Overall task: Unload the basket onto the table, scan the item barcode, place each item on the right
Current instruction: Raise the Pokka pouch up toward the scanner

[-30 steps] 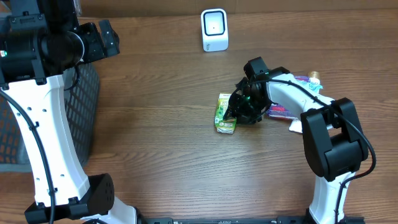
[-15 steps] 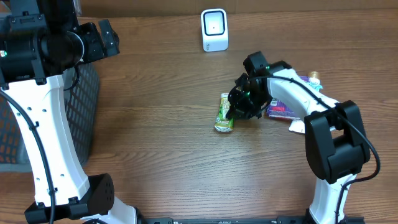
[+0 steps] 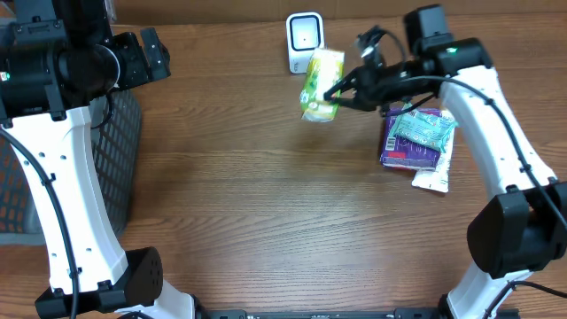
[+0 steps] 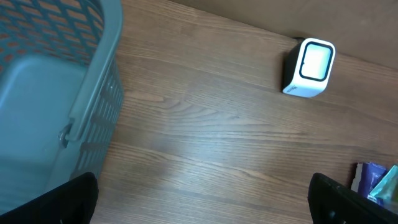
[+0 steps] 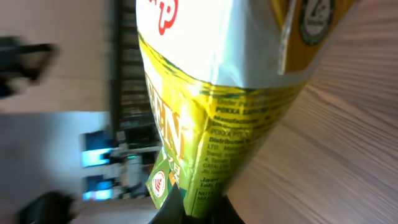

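The right jaws are pressed together on the lower edge of a yellow-and-green Pokka drink carton (image 5: 211, 112). In the right wrist view their dark tips pinch the carton at the bottom of the frame. The carton's printed side panel fills most of that picture, with wood grain showing behind it. No barcode can be made out on the faces in view.

From overhead, the carton (image 3: 321, 84) hangs tilted off the end of the right arm (image 3: 496, 115), clear of the counter (image 3: 266, 204). It sits just beside the small white scanner (image 3: 305, 40) that stands near the far edge. In that view the carton's top corner overlaps the scanner's lower right corner. How far it is above or in front of the scanner cannot be told.

Under the right arm's forearm lies a purple packet (image 3: 403, 152) with a teal packet (image 3: 427, 128) on top of it. A white sachet (image 3: 431, 180) lies touching their near side.

The left jaws are spread wide and hold nothing. Their dark fingers (image 4: 68, 200) show only at the two bottom corners of the left wrist view. That camera looks down on bare wood, the scanner (image 4: 309, 67) at upper right, and the blue-grey mesh basket (image 4: 93, 106) at left. From overhead, the basket (image 3: 120, 177) stands at the counter's left edge, well apart from the carton.
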`<state>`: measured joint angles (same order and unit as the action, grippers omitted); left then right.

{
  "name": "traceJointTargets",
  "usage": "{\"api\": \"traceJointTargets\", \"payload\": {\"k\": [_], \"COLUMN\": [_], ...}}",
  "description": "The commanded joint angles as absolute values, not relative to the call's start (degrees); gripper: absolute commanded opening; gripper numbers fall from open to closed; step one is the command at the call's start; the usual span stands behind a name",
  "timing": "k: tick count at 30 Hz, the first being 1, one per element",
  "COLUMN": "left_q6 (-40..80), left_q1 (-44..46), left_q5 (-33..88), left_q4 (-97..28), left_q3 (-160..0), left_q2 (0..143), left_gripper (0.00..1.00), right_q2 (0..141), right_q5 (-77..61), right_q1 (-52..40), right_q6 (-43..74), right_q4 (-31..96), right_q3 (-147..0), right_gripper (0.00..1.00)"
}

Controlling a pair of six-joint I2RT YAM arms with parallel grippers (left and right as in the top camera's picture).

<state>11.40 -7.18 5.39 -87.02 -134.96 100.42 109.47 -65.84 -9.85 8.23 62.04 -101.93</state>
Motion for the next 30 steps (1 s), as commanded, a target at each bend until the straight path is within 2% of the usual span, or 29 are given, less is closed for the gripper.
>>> {"api": "traceJointTargets", "payload": {"k": [1,3,17,21,30], "left_q6": [10.28,10.28,10.28,10.28,10.28], "left_q1": [-7.49,-7.46,-7.46,-7.49,-7.49], "left_q5": [5.58,5.56,5.58,5.58,5.56], "left_q4": [-86.78,-86.78,-86.78,-86.78,-86.78], "left_q3": [-135.85,-135.85,-135.85,-135.85,-135.85], "left_q2": [100.84,100.84,100.84,100.84,100.84], "left_gripper": [0.99,1.00,0.99,1.00,1.00], "right_q2": [108.55,108.55,108.53,108.53,108.53], "right_q5": [-85.95,-89.97,-89.97,-89.62,-68.01], "right_q1": [-7.22,-6.52,-6.24,-6.24,-7.66], "right_q6": [4.19,4.99,16.82,16.69,16.29], "right_q4": [59.02,56.05,41.36,38.52,41.50], "right_q3": [-102.98,-103.00,-103.00,-103.00,-103.00], "right_gripper": [0.04,0.04,0.04,0.04,0.04]}}
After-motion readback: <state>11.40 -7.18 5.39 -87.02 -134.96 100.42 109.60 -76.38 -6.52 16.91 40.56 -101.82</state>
